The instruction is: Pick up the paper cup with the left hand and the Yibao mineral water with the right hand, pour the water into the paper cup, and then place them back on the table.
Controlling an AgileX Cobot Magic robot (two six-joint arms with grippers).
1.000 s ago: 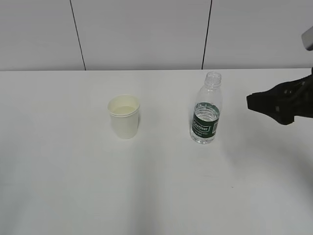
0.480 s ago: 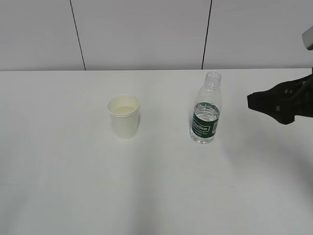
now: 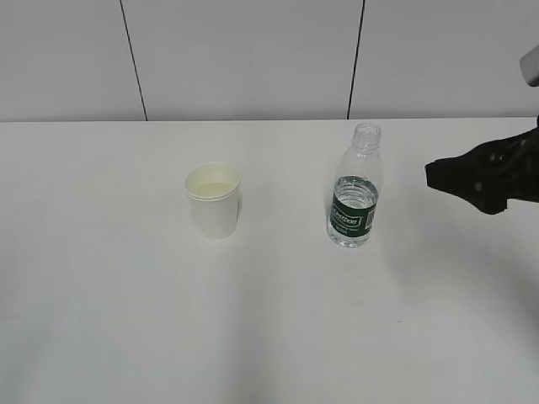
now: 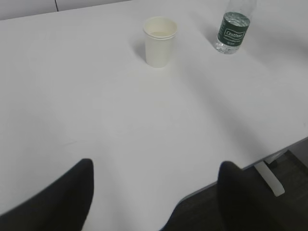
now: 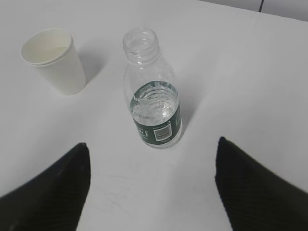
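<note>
The right hand's tool reaches in from the right edge of the exterior view, held roughly level above the desk, its black tip pointing left toward the Yibao mineral water and stopping well short of it. In the right wrist view its two dark fingers stand wide apart at the lower corners with nothing between them; the bottle stands ahead in the gap, untouched.

The left hand is outside the exterior view. Its tool shows only in the left wrist view, two rounded black fingers spread wide and empty, held high over the near edge of the desk, well apart from both items.

The paper cup stands upright left of the bottle, with a clear gap between them. It is cream-white, matte, tapered toward its base, with a rolled rim and a pale interior.

The bottle is clear, ribbed plastic, upright, uncapped, with a threaded neck and a dark green label with white lettering. Water sits in its lower part.

The desk is smooth, plain white.
</note>
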